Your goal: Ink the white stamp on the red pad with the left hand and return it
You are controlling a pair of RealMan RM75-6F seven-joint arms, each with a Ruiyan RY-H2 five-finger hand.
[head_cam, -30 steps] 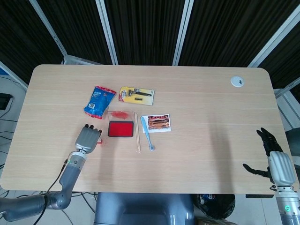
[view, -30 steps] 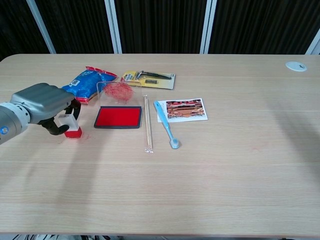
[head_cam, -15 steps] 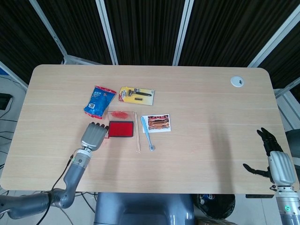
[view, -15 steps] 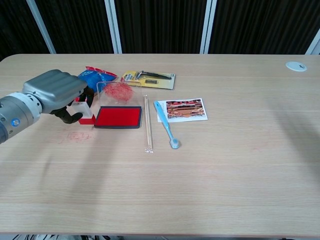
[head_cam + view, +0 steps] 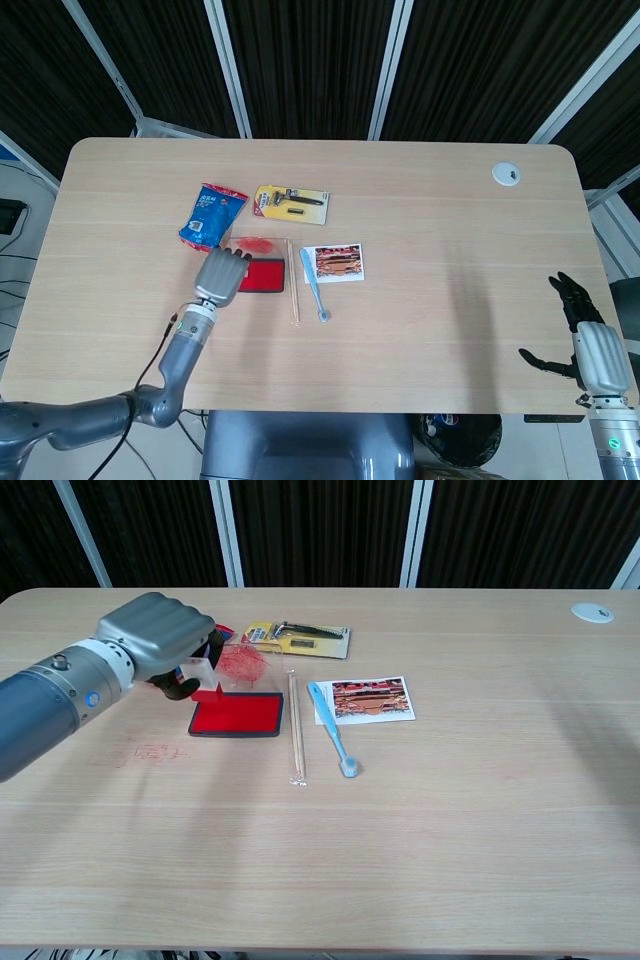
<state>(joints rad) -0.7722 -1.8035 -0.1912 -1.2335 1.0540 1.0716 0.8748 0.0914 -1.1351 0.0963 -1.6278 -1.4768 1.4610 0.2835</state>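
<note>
The long pale wooden table [image 5: 420, 250] filled both views. Toward its 9 o'clock side the grey metal left hand [image 5: 165, 640] hung over the 9 o'clock end of the flat red ink pad in its black tray [image 5: 240, 714], fingers curled around the white block stamp with a red base [image 5: 203, 679], which it held just above the pad; contact could not be told. At 4 o'clock, over the table edge, the black-fingered right hand [image 5: 590, 345] held nothing, its fingers spread apart. Beyond the pad, toward 12 o'clock, lay a blue snack packet [image 5: 212, 216] and a yellow carded razor [image 5: 291, 201]. At the pad's 3 o'clock side lay a thin wooden stick [image 5: 294, 727], a light blue toothbrush [image 5: 333, 729] and a small printed photo card [image 5: 369, 699].
</note>
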